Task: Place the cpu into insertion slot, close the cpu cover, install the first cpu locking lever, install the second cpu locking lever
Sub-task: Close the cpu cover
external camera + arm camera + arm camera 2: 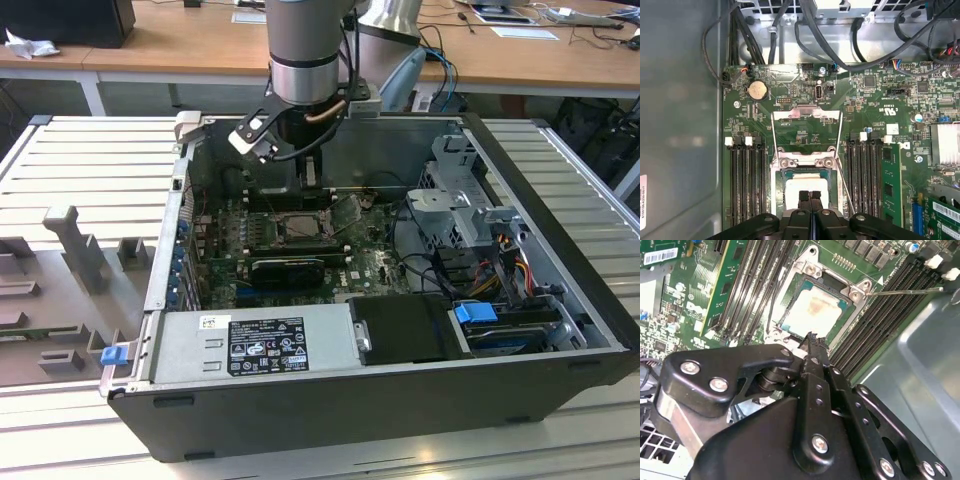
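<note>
Open case (350,410) lying on its side on ridged grey tabletop (90,150). Over the green board (865,107), tool (810,196) with both black fingers pressed together, nothing clamped between them. Tips just above the edge of the cpu (807,182); touching or not, cannot tell. Cpu lying flat in the slot (776,192), pale silvery face up, metal frame around it. Cover (806,116) swung open, hinged at the slot's edge away from the tool, bare board showing through its square window. Two thin wire levers (905,290) loose, not hooked down: one sticking out across the memory slots (747,185), one along the slot's other side. Black memory slots on both sides of the slot, a green module (888,185) standing in one. Round coin cell (758,90) beyond the cover, black cables (805,30) past that. In exterior view, grey power supply (190,345) along the case side nearest the camera, carrying white and black printed labels (265,345). Small white stickers and white lettering on the board too; print left unread.
</note>
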`<action>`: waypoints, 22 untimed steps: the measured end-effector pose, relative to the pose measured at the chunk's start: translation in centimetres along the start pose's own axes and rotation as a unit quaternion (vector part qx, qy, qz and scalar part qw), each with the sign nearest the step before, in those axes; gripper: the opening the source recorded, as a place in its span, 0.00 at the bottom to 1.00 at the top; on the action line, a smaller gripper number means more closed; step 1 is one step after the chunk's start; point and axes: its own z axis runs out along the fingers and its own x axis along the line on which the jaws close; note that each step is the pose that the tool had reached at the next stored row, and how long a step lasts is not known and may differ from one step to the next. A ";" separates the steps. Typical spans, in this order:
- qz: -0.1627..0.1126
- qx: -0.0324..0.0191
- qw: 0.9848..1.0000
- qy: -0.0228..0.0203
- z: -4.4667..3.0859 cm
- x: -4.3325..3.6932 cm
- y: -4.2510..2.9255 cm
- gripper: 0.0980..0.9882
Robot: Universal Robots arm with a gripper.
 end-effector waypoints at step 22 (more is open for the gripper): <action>0.000 0.004 1.000 0.000 -0.13 0.23 8.17 0.01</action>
